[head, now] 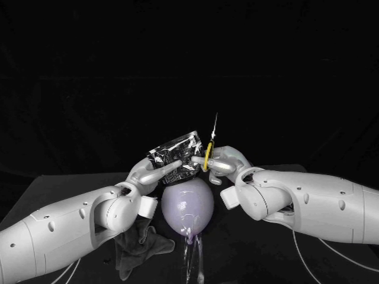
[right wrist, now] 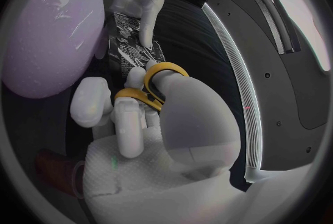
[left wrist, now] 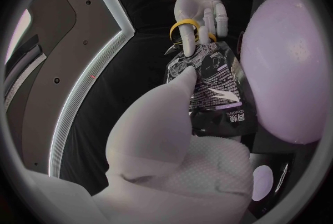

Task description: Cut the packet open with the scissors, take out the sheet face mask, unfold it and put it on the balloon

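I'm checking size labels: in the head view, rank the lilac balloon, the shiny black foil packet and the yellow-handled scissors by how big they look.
1. lilac balloon, clearly largest.
2. shiny black foil packet, noticeably smaller.
3. yellow-handled scissors: long but very thin, so smallest by area.

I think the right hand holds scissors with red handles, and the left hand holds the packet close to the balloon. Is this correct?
Not quite: the handles of the scissors are yellow, not red, as the right wrist view shows. The rest stands: the right hand holds them, and the left hand holds the packet close to the balloon.
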Robot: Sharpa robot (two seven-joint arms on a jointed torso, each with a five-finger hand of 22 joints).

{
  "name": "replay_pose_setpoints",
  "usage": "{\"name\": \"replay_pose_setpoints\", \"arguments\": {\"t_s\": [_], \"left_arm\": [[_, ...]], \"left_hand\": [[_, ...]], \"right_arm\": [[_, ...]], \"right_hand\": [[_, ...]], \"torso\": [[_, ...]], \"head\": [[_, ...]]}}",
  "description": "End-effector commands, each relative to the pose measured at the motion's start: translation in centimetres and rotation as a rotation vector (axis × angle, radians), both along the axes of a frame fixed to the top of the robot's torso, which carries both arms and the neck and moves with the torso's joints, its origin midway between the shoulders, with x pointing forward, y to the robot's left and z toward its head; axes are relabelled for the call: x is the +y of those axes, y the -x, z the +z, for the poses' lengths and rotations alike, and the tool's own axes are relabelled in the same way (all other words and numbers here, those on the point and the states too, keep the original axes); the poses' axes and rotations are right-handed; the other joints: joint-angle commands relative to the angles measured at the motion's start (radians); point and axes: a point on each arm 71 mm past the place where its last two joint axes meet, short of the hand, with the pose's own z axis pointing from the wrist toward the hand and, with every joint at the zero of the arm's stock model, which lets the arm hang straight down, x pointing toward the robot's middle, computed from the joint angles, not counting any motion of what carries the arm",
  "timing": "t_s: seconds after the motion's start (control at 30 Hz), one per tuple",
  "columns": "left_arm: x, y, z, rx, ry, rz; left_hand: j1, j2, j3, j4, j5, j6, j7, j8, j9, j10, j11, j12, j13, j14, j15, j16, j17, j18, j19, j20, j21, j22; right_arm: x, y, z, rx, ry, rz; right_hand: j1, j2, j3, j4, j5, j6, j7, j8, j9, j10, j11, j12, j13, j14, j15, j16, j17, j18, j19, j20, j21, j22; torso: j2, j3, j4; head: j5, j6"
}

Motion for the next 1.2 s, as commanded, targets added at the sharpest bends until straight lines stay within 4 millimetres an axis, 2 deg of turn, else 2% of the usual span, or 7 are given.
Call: {"name": "replay_pose_setpoints", "arguments": {"t_s": [0.03,0.2,0.4,0.57,0.73,1.07,1.2], "left_arm": [[0.1,-0.1,0.5,-0.015,0.034,0.032],[0.6,-0.3,0.9,-0.019,0.039,0.048],[1.0,-0.6,1.6,-0.028,0.039,0.056],[1.2,-1.0,2.3,-0.035,0.033,0.061],[1.1,-1.4,3.3,-0.04,0.029,0.042],[-0.3,-1.9,4.9,-0.014,-0.022,-0.047],[-0.8,-1.8,4.8,0.01,-0.038,-0.077]], "left_hand": [[-0.006,0.004,0.062,0.011,0.0,0.024,-0.003,0.018,0.011,0.041,-0.013,0.0,0.001,0.035,-0.015,0.016,0.008,0.008,0.036,0.005,0.025,0.009],[-0.033,-0.025,0.157,0.026,0.002,0.034,-0.006,0.035,0.027,0.079,-0.021,-0.006,0.001,0.061,-0.024,0.029,0.019,-0.003,0.068,0.003,0.053,0.02],[-0.082,-0.065,0.275,0.028,0.002,0.031,-0.007,0.062,0.065,0.111,-0.025,-0.011,0.002,0.078,-0.03,0.045,0.036,0.001,0.09,-0.001,0.085,0.033],[-0.105,-0.075,0.312,0.02,0.003,0.027,-0.007,0.079,0.089,0.124,-0.027,-0.01,0.003,0.086,-0.033,0.053,0.045,0.007,0.102,-0.004,0.103,0.041],[-0.123,-0.074,0.336,0.011,0.003,0.021,-0.005,0.093,0.112,0.135,-0.028,-0.009,0.005,0.113,-0.04,0.073,0.057,0.013,0.132,-0.015,0.134,0.056],[-0.162,-0.072,0.373,-0.004,0.003,-0.007,-0.004,0.126,0.172,0.145,-0.031,-0.01,0.006,0.14,-0.049,0.095,0.076,0.012,0.16,-0.041,0.187,0.083],[-0.169,-0.072,0.379,-0.005,0.003,-0.012,-0.005,0.132,0.183,0.147,-0.031,-0.01,0.006,0.145,-0.051,0.097,0.08,0.012,0.163,-0.045,0.197,0.088]], "right_arm": [[0.2,0.1,0.2,-0.024,-0.003,0.043],[-0.4,-0.1,0.3,-0.04,-0.012,0.036],[-1.4,-0.1,0.4,-0.056,-0.022,0.021],[-2.6,0.1,0.5,-0.059,-0.022,0.003],[-3.9,0.6,0.5,-0.04,-0.036,0.008],[-5.8,4.0,-1.5,0.076,-0.079,0.074],[-6.4,5.6,-2.5,0.121,-0.088,0.079]], "right_hand": [[-0.007,0.013,0.024,-0.014,0.003,0.008,-0.02,0.007,0.005,0.288,-0.11,0.774,0.075,0.081,-0.006,-0.001,0.138,0.02,-0.018,0.0,-0.032,-0.021],[-0.032,0.008,0.033,-0.008,0.005,-0.015,-0.011,-0.011,0.004,0.26,-0.105,0.704,0.011,0.058,-0.001,-0.043,0.044,0.041,-0.077,0.002,-0.139,-0.093],[-0.06,-0.011,0.033,0.005,0.003,-0.073,0.023,-0.078,-0.027,0.015,-0.075,0.042,-0.563,0.033,0.022,-0.083,-0.029,0.054,-0.132,0.016,-0.243,-0.159],[-0.054,-0.041,0.041,0.007,0.003,-0.051,0.031,-0.113,-0.054,0.06,-0.061,-0.188,-0.739,0.03,0.031,-0.092,-0.04,0.06,-0.136,0.029,-0.274,-0.173],[-0.012,-0.029,0.074,-0.027,0.003,-0.035,0.031,-0.119,-0.055,0.095,-0.061,-0.268,-0.803,0.029,0.031,-0.096,-0.046,0.062,-0.132,0.03,-0.283,-0.175],[-0.019,-0.002,0.09,-0.044,0.008,-0.007,0.009,-0.098,-0.034,0.276,-0.087,-0.145,-0.719,0.035,0.011,-0.102,-0.049,0.061,-0.114,0.016,-0.273,-0.165],[-0.071,-0.014,0.082,-0.032,0.006,0.021,-0.02,-0.031,0.037,0.304,-0.114,0.588,-0.053,0.052,-0.007,-0.083,-0.003,0.055,-0.091,-0.002,-0.256,-0.147]], "torso": [[0.0,0.0,-0.001],[0.001,0.0001,0.0003],[0.0,0.0007,-0.0012],[0.0,0.001,-0.0005],[0.001,0.0006,-0.001],[-0.002,0.0057,-0.0044],[-0.003,0.0105,-0.0065]], "head": [[0.002,0.0],[0.005,-0.001],[0.009,-0.001],[0.006,-0.002],[0.0,-0.003],[-0.024,-0.021],[-0.035,-0.034]]}}
